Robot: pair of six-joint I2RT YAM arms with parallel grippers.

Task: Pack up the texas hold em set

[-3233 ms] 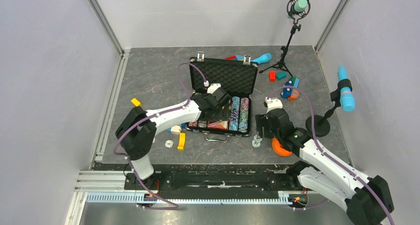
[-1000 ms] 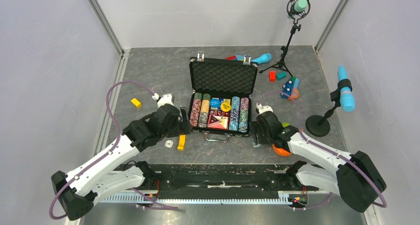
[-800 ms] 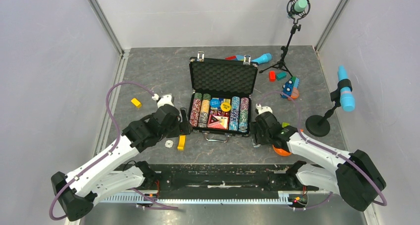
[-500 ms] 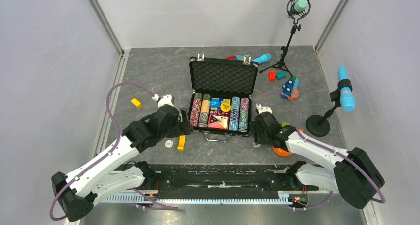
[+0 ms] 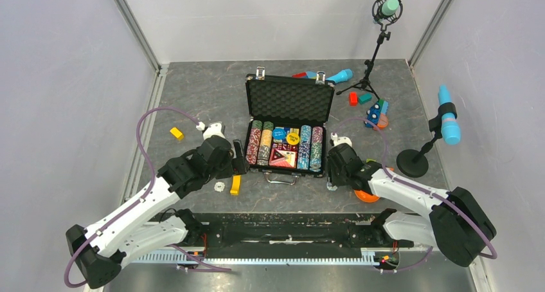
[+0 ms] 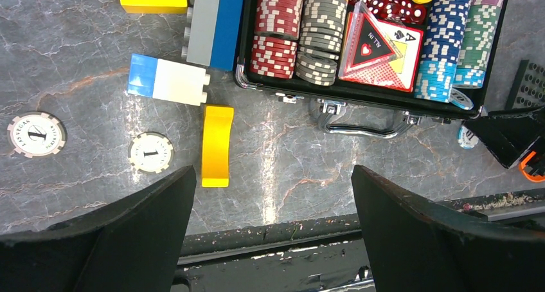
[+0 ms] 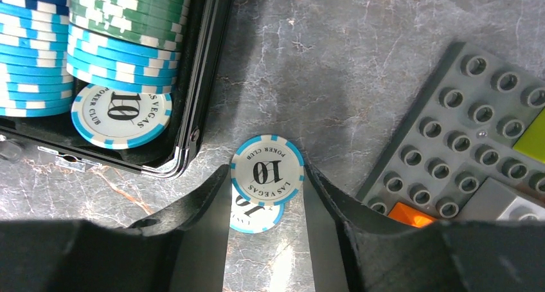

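The right tool [image 7: 266, 177], narrow, is pinching the upper blue chip [image 7: 267, 164] by its rim, the briefcase [image 7: 202, 80] lying just to the tool's left, and the lower chip [image 7: 247, 222] underneath is risking being dragged along or levering the grip loose.

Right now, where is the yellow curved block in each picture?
Top view: yellow curved block, lower middle, by the front left corner of the black briefcase.
Left wrist: left of centre, same corner above-right.
Right wrist: not in it.
Shared landmark: the black briefcase.
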